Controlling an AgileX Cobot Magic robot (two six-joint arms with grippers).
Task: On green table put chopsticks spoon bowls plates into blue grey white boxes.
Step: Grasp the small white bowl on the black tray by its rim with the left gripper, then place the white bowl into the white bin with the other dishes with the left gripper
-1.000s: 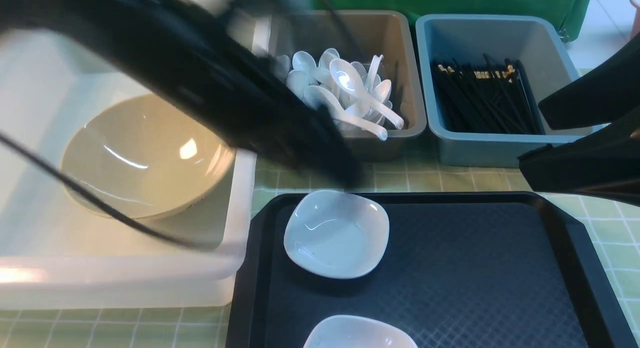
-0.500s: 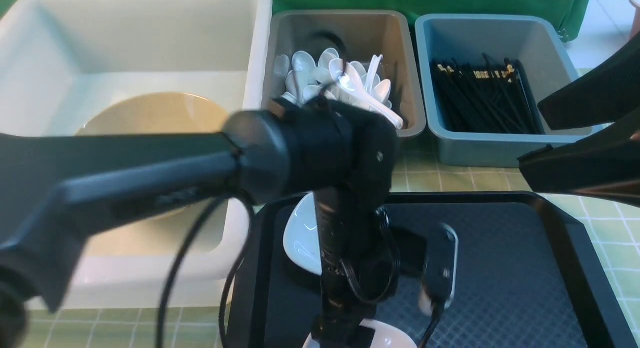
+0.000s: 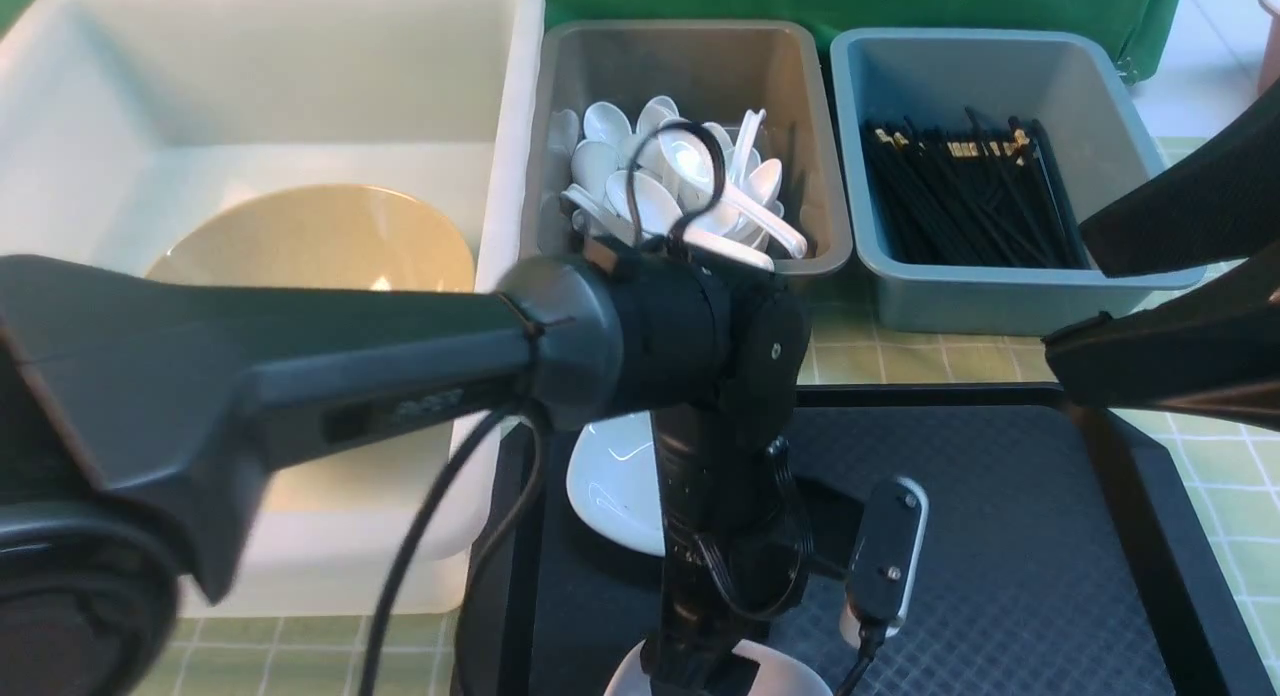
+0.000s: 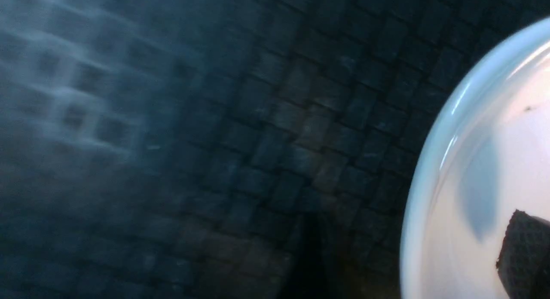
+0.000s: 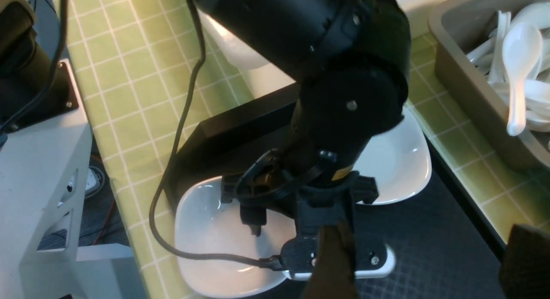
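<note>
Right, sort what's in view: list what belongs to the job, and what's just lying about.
Job: near white plate, far white plate, tan bowl, spoons, chopsticks, white box, grey box, blue box, green table.
Lying about: black tray under the plates, green cloth behind the boxes.

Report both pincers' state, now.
Left pincer: over the near white dish, open or shut cannot be told.
Right pincer: open, holding nothing.
</note>
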